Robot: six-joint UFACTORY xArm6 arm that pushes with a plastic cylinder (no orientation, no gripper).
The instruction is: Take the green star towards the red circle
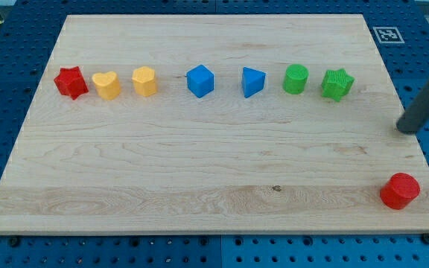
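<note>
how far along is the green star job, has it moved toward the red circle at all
Nothing looks done: the green star sits in the row near the view's top, beside the green circle, far from the red circle at the view's bottom right. In hand: my tip rests right of and below the star, touching no block. Left: get behind the star and push it down-right to the red circle.

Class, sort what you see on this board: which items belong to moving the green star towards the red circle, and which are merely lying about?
Part of the job:
green star
red circle
my tip, right of the star, above the circle

Lying about:
red star
yellow heart
yellow block
blue cube
blue triangle
green cylinder
</note>
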